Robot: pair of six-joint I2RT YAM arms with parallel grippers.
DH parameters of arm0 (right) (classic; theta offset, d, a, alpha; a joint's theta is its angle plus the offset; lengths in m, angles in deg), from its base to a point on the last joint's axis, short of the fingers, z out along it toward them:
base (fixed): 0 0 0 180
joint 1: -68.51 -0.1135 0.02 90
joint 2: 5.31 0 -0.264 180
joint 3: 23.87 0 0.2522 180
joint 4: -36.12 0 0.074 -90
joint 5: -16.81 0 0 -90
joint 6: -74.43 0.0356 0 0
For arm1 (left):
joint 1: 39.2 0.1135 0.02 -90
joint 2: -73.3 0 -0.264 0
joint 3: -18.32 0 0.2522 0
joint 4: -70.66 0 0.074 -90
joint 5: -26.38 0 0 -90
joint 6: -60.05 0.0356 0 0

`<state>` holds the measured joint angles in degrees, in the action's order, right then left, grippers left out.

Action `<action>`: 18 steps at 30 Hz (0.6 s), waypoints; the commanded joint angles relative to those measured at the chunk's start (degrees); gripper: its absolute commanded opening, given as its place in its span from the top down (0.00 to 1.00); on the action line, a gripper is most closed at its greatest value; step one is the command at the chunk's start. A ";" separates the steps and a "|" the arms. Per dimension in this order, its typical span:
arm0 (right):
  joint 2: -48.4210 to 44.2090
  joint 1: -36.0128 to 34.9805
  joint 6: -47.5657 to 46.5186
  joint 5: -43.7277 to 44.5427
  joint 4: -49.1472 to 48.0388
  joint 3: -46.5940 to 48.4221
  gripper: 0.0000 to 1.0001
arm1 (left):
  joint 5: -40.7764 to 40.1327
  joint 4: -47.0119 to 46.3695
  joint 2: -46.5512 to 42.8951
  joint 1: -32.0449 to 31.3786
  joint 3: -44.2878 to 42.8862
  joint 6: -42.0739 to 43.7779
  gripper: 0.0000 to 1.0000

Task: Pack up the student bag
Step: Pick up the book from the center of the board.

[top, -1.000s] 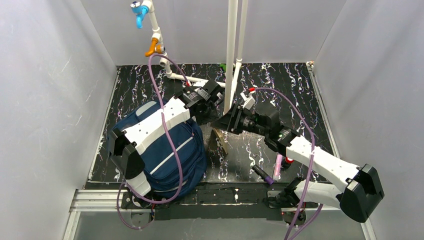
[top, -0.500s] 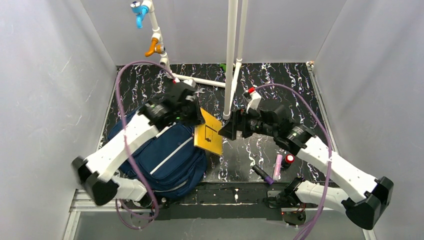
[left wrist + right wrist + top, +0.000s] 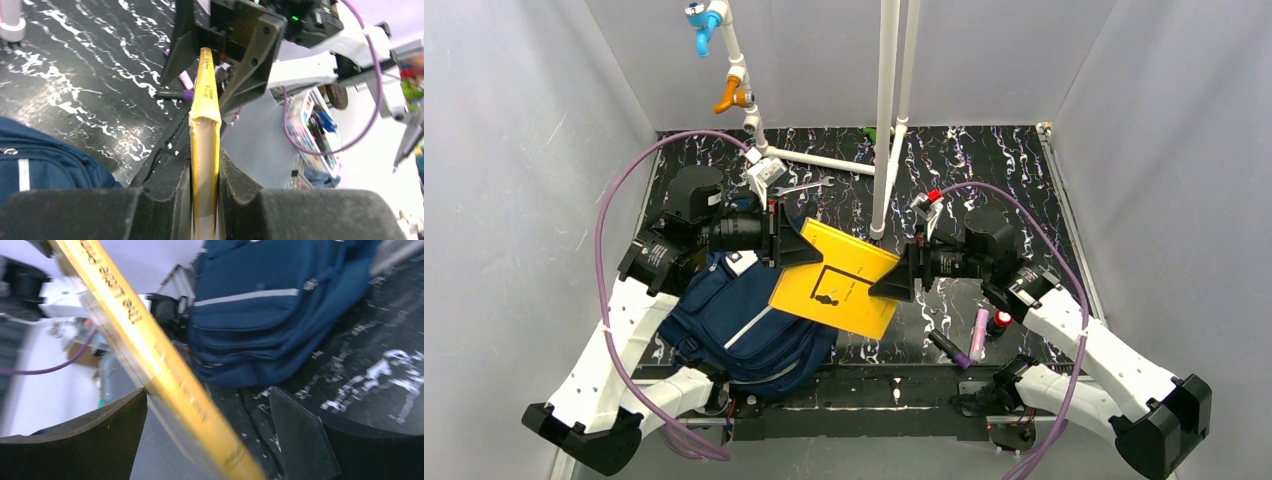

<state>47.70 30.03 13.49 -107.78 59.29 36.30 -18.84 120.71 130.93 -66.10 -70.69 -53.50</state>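
student bag (image 3: 744,325) lying front-left on counter (image 3: 994,190), front pockets up, can't tell if main zip open. yellow book (image 3: 839,285) in air over bag's right edge, not in yet. left pincer (image 3: 796,243) clamped tight on one end of book. right pincer (image 3: 886,280) spread wide, jaws straddling opposite edge, not gripping. pens (image 3: 980,333) loose on counter near right arm, unpacked. my read: early days, nothing visibly packed, book likely first, pens after.

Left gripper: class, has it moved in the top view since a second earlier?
Yes. The left gripper, shut on the yellow book, has shifted left and nearer the arm bases, away from the white upright pole.
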 commanded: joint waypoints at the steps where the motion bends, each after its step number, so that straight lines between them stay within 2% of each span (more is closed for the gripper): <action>1: -0.56 0.69 8.34 -15.85 -17.90 -2.17 0.02 | 14.29 -5.63 -2.97 0.61 -1.29 1.63 1.00; 5: -0.50 0.69 17.04 -20.61 -30.40 -5.04 0.02 | 13.97 -9.56 -3.95 0.62 0.91 -0.28 1.00; 6: -0.54 0.62 21.06 -21.65 -36.72 -6.49 0.02 | 14.09 -10.89 -4.27 0.62 1.62 -0.85 1.00; 7: -0.49 0.68 26.41 -22.34 -44.39 -8.54 0.05 | 14.00 -11.78 -4.52 0.69 2.24 -1.08 1.00; 9: 0.19 0.69 36.24 -22.90 -58.30 -11.91 0.18 | 13.13 -12.82 -4.91 0.77 2.94 -1.21 1.00; 12: 2.42 0.71 45.13 -23.43 -71.16 -14.78 0.23 | 13.49 -14.75 -4.98 1.17 3.57 -2.19 1.00; 15: 2.93 0.68 47.50 -24.06 -74.55 -15.72 0.33 | 13.69 -13.78 -4.57 1.52 2.99 -1.48 1.00; 18: 2.16 0.64 44.53 -23.93 -71.38 -15.91 0.56 | 8.26 -9.86 -4.60 1.92 1.69 0.32 1.00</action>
<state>50.91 31.32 54.58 -130.66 -1.99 19.71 -7.98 111.36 126.49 -64.50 -67.06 -53.92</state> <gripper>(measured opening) 0.562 0.146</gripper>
